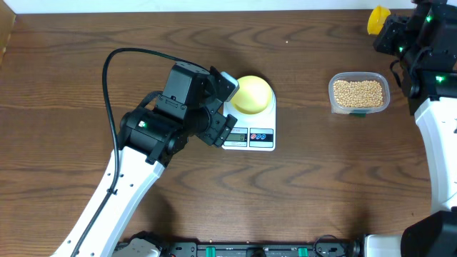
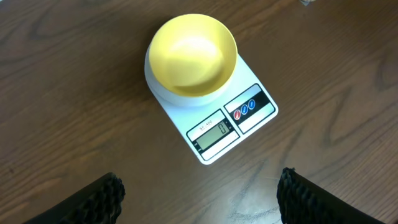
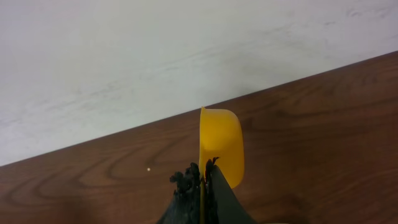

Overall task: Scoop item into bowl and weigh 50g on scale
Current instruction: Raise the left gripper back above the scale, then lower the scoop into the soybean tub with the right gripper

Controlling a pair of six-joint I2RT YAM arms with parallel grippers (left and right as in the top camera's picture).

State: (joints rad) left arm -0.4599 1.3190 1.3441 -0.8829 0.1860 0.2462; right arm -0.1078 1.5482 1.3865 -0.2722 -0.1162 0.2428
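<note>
Two arms at a dark brown wooden table (image 1: 321, 178). The left gripper (image 2: 199, 186) hangs over the table just left of the white rounded-rectangular digital kitchen scale (image 2: 252, 121). Its jaws are spread wide and hold nothing, and the black ribbed fingers (image 2: 93, 202) show only at the bottom corners of the left wrist view. The small round pale yellow bowl (image 2: 193, 55) sits on the scale's platform, at the end away from the display. It is upright, with a plain yellow inside. The grey LCD reads 0 (other digits too small to tell), and three coloured buttons sit beside it.

From overhead, the left arm covers the scale's left edge; whether it touches the scale cannot be told.

The small round tan beans (image 1: 359, 91) lie as a loose layer in a clear rounded-rectangular plastic tub (image 1: 333, 96). The tub stands to the right of the scale, well apart from it.

The right gripper (image 3: 200, 177) is closed tight on the handle of a yellow plastic measuring scoop (image 3: 221, 146). It is up at the far right corner of the table, beyond the tub and not touching it. The right wrist view shows the scoop edge-on, rim to one side (inside not visible, so contents cannot be told).
</note>
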